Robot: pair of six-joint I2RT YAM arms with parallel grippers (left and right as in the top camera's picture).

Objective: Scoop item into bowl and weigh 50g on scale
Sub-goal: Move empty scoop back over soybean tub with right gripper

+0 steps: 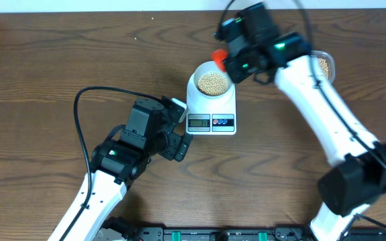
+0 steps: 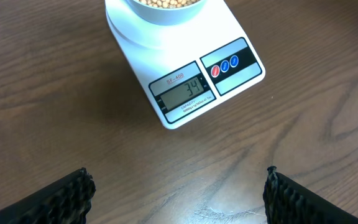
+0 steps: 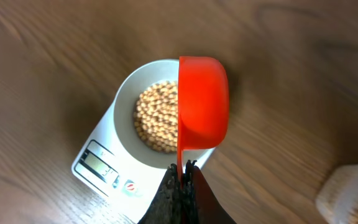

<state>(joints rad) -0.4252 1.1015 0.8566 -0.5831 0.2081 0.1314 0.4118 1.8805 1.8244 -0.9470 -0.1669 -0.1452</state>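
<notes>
Right claw is clenched on the thin handle of the red scoop, holding it rolled onto its side over the 3 o'clock rim of the bowl. Its long axis runs 6 to 12 in the wrist view, mouth facing 9, so the beans tip inward, I'd say. That bowl sits at the 12 o'clock end of the scale, display reading 34, short of 50, while left claw hangs released over the tabletop at the scale's 8 o'clock, probably to watch that display.

White arms, black joints, black cables.
</notes>
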